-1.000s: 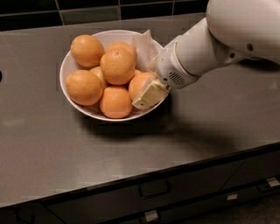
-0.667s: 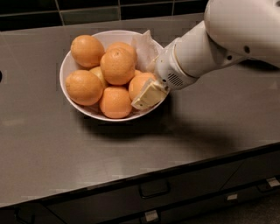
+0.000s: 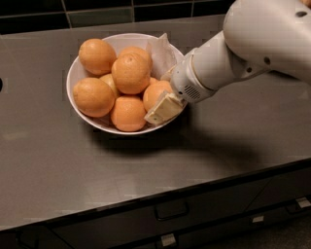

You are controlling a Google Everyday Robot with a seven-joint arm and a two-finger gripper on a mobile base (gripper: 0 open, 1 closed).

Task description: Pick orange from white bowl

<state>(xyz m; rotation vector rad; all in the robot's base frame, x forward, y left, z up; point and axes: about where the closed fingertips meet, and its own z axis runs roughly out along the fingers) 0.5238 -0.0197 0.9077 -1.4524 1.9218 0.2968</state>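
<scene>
The white bowl (image 3: pixel 75 80) stands on the dark counter, holds several oranges, and has crumpled white paper (image 3: pixel 160 51) at its right rim. My gripper (image 3: pixel 159 99) reaches in from the right and is down in the bowl's right side. Its cream fingers (image 3: pixel 163 109) sit against the orange (image 3: pixel 153 92) at the bowl's right; the near finger lies along the orange's front right and the far one is mostly hidden behind it. The orange still rests among the others in the bowl.
The white arm (image 3: pixel 243 48) crosses the right part of the counter above its surface. The grey counter (image 3: pixel 73 165) ends at a front edge with dark drawers (image 3: pixel 170 211) below. A dark tiled wall (image 3: pixel 97 12) runs along the back.
</scene>
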